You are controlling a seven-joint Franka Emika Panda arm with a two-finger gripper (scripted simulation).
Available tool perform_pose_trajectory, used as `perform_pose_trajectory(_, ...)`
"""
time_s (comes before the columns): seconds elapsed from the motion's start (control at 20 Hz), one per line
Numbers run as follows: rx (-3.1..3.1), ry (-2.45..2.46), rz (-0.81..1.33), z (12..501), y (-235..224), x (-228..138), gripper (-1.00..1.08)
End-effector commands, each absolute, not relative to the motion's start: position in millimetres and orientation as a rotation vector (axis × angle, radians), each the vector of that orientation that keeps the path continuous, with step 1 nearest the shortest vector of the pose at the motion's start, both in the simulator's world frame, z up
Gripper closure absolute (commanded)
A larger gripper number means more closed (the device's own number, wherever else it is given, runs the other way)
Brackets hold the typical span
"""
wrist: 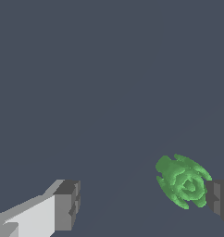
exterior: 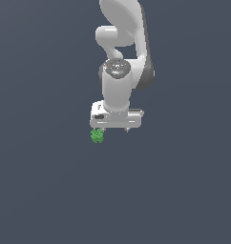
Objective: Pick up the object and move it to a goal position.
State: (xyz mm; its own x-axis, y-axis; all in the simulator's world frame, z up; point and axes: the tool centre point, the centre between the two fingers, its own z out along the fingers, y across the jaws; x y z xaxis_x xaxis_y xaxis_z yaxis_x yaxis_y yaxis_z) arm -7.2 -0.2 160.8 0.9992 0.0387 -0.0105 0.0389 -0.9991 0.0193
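Slate-grey featureless surface surrounds the green object beside wide-apart jaws.

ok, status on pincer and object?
Pincer open, nothing held. Green object beside one finger, off-centre in the gap. Nothing in the way.

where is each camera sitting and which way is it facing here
Exterior view: off the arm, facing the Panda arm and its gripper from the front; the green lumpy object sits at one fingertip.
Wrist view: on the wrist, looking along the open fingers at the dark ground; the object lies beside one pad.
Shared: the gripper fingers and the green object.
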Motion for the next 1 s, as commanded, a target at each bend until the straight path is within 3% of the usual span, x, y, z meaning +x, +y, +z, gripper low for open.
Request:
perform_pose_trajectory(0.0, 3.121, 0.061, -0.016, 160.8, -0.2, -7.2, -0.92)
perform_pose_trajectory(0.95, 3.108, 0.094, 0.003, 168.0, -27.6, -7.2, -0.92)
